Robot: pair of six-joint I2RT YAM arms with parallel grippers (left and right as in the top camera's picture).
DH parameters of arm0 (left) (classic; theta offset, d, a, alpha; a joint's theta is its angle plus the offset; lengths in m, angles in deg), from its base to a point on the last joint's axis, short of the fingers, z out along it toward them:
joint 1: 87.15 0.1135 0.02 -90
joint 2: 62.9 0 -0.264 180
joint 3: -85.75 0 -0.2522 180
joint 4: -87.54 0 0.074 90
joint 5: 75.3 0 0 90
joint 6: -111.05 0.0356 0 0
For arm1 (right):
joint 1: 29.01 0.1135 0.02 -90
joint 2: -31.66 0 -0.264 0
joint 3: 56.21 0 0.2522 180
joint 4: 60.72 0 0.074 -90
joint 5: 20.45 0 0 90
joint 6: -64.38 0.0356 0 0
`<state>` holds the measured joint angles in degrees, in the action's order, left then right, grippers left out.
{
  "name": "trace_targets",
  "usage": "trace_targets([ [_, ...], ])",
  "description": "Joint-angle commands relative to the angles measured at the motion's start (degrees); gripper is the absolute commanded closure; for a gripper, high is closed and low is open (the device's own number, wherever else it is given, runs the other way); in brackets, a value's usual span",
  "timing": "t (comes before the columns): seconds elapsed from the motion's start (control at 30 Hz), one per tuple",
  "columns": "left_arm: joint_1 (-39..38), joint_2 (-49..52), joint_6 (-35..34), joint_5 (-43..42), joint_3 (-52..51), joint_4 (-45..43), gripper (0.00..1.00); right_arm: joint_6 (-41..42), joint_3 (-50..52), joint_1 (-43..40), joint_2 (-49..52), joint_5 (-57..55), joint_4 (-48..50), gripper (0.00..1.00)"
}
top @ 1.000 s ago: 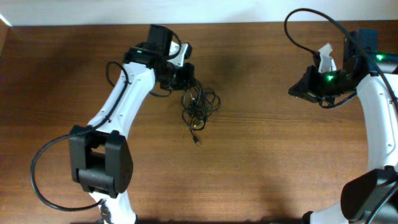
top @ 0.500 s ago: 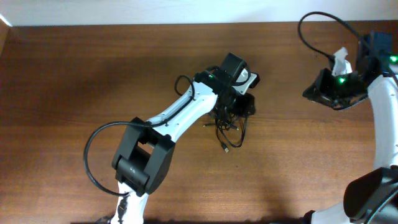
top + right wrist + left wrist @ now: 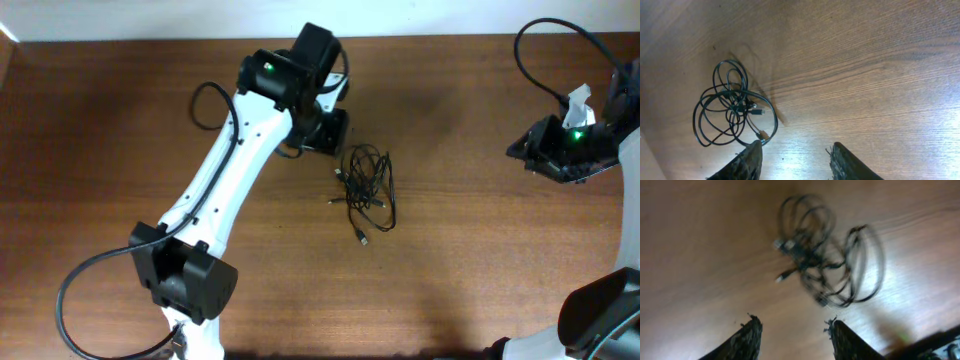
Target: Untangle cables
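Note:
The cables (image 3: 368, 186) lie as one tangled bundle of thin black loops on the wooden table, with a small plug tip at the bundle's lower edge. My left gripper (image 3: 330, 130) hovers just up and left of the bundle, apart from it. In the left wrist view the blurred cables (image 3: 826, 255) lie beyond my left gripper (image 3: 792, 322), which is open and empty. My right gripper (image 3: 520, 150) is far off at the right edge. In the right wrist view the cables (image 3: 732, 102) lie to the left of my open, empty right gripper (image 3: 796, 147).
The brown wooden table (image 3: 460, 270) fills the view, with a pale wall strip along the far edge. A thick black cord (image 3: 555, 35) loops above the right arm. The left arm's base (image 3: 185, 285) stands at the lower left.
My left gripper carried the bundle rightwards, opened, let it drop and drew back up-left. My right gripper opened and shifted right.

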<state>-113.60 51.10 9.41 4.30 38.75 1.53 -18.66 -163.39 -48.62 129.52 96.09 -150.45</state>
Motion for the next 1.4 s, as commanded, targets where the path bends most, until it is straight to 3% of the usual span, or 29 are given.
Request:
trace_targets([
  [0.0, -1.0, -0.8, -2.0, 2.9, -1.3, 2.2, 0.52, -1.0, 0.3, 0.1, -0.8, -0.3, -0.1, 0.54],
  [0.2, -7.2, -0.8, -2.0, -0.6, -14.9, -7.5, 0.59, -1.2, 0.3, 0.1, -0.7, -0.9, 0.3, 0.53],
  [0.27, -9.1, -0.8, -2.1, -1.0, -19.7, -11.7, 0.55, -1.2, 0.3, 0.1, -0.7, -1.6, 0.2, 0.53],
  [0.37, -10.5, -0.8, -5.6, -0.9, -24.5, -18.2, 0.42, -1.2, 0.3, 0.1, -0.7, -1.8, 0.1, 0.53],
  [0.47, -11.0, -0.7, -7.4, -1.0, -29.0, -24.7, 0.38, -1.2, 0.3, 0.1, -0.7, -1.8, 0.1, 0.53],
  [0.73, -11.0, -0.5, -8.3, -0.9, -39.5, -39.8, 0.42, -1.2, 0.3, 0.1, -0.7, -1.8, 0.0, 0.53],
  [0.93, -11.0, -0.4, -8.3, -0.2, -43.8, -47.7, 0.60, -1.2, 0.3, 0.1, -0.7, -1.8, 0.0, 0.52],
  [1.0, -11.0, -0.4, -8.3, 0.4, -45.2, -47.8, 0.76, -1.2, 0.3, 0.1, -0.7, -1.8, 0.0, 0.52],
  [1.03, -10.9, -0.4, -8.3, 0.4, -45.2, -47.8, 0.94, -1.2, 0.3, 0.1, -0.7, -1.8, 0.0, 0.52],
  [1.07, -10.8, -0.6, -8.3, 0.3, -44.9, -48.0, 1.00, -1.2, 0.3, 0.1, -0.7, -1.8, 0.0, 0.52],
  [1.23, -8.8, -4.0, -8.2, -2.0, -36.7, -41.3, 1.00, -1.2, 0.3, 0.3, -0.7, -1.2, -0.6, 0.52],
  [1.37, -3.5, -9.1, -8.0, -16.1, -24.1, -35.1, 1.00, -3.0, 0.3, 4.8, -0.7, 2.2, -0.5, 0.53],
])
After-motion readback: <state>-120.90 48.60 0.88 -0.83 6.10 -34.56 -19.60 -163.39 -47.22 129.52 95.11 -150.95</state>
